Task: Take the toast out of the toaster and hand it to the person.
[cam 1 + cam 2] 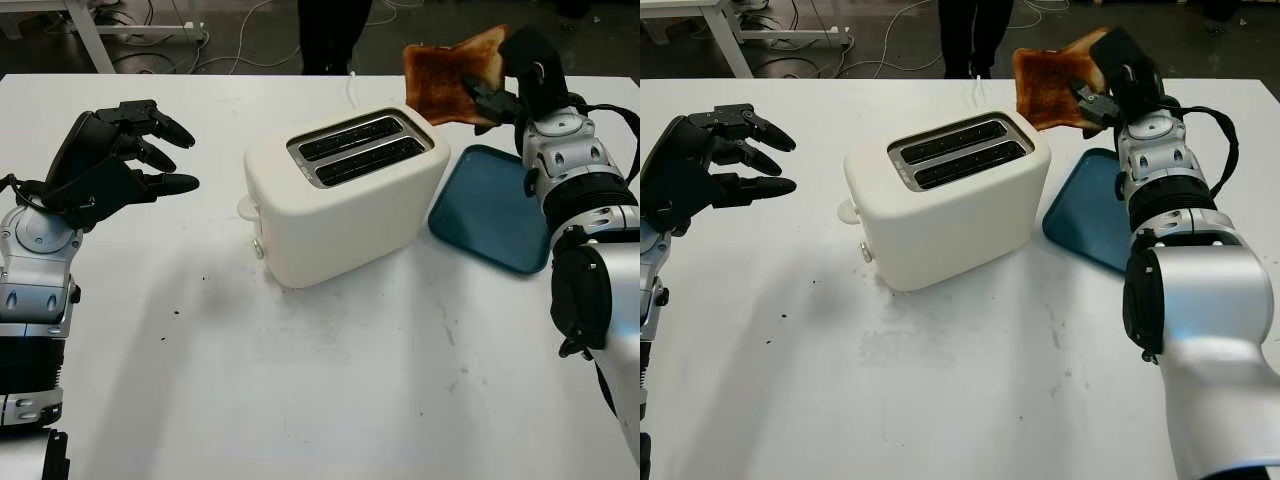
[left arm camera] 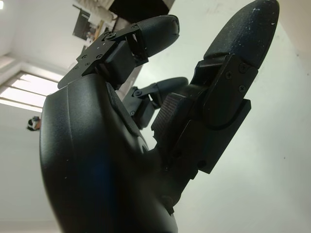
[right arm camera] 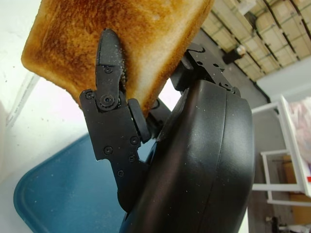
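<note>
One toast [image 1: 455, 78] slice, clear of the toaster [image 1: 340, 195], pinched in the right hand [image 1: 505, 85] above the tray's [image 1: 490, 215] far edge. Person [image 1: 328, 35] stands beyond the table, farther out and leftward. Left hand [image 1: 115, 165] open, well apart, idle.

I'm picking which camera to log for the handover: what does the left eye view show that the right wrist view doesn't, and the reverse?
Left eye view alone: the toaster with both slots empty, the left hand open above the table on the toaster's left, and a person's legs beyond the far edge.

Right wrist view alone: a close look at a finger pressed on the toast's browned face.

Both: the right hand holding the toast up over the blue tray.
</note>
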Available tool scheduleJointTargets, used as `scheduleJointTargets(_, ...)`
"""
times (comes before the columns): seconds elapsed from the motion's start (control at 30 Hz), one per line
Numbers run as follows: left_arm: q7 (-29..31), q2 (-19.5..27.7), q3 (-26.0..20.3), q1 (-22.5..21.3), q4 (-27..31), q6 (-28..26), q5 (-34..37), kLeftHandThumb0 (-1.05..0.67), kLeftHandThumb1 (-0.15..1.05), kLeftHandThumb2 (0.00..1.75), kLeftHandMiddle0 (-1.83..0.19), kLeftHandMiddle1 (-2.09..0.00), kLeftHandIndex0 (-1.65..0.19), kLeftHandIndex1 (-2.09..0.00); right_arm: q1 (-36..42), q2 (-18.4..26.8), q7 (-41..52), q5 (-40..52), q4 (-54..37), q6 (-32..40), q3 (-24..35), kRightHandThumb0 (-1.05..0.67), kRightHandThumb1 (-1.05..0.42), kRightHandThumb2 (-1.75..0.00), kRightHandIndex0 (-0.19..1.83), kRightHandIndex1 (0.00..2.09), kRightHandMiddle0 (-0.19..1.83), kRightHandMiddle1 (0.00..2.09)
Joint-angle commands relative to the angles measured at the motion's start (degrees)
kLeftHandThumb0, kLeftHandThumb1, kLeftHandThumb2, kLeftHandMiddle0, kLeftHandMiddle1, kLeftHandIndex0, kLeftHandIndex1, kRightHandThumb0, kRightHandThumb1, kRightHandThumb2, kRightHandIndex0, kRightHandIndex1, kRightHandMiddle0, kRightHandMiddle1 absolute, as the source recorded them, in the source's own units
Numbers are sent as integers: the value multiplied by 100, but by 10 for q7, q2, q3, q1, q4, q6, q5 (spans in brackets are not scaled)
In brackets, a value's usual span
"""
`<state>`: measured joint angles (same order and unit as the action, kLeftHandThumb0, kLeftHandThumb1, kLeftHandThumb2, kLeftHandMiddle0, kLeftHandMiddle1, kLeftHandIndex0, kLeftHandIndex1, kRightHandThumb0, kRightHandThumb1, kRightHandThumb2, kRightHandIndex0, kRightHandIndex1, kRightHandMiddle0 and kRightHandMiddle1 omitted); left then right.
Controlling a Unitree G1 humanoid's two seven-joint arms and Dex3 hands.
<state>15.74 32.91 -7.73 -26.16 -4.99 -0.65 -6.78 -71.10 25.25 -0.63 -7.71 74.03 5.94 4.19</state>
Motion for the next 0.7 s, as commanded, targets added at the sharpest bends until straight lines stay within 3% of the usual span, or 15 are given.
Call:
scheduleJointTargets(0.0, -1, 0, 0, 0, 0, 5, 1, -105, 72, 0, -70, -104, -63, -100, 3, -5, 3, 4, 0, -12, 4, -35, -92, -41, 89, 175, 44, 175)
scheduleJointTargets(0.2, -5, 0, 0, 1, 1, 7, -3, -105, 72, 0, -72, -104, -64, -101, 3, -10, 2, 5, 2, -18, 4, -35, -92, -39, 88, 175, 50, 175)
scheduleJointTargets(0.3, -5, 0, -1, 1, 2, 3, -2, -105, 72, 0, -72, -104, -65, -100, -3, -13, -5, 17, 4, -12, 19, -33, -92, -38, 87, 175, 44, 175)
scheduleJointTargets(0.4, -4, -1, -1, 0, 0, 5, 0, -105, 71, 0, -72, -104, -65, -100, -7, -14, -12, 13, 4, -10, 21, -32, -92, -39, 86, 175, 30, 147)
scheduleJointTargets(0.5, -4, -2, -1, 0, -2, 7, 1, -105, 71, 0, -73, -104, -65, -100, -8, -14, -16, 7, 2, -14, 18, -34, -92, -40, 87, 175, 38, 170)
scheduleJointTargets(0.67, -5, 1, 1, 1, 2, 6, -4, -105, 72, 0, -72, -103, -65, -99, -7, -15, -22, 11, 2, -27, 25, -34, -92, -39, 89, 175, 41, 174)
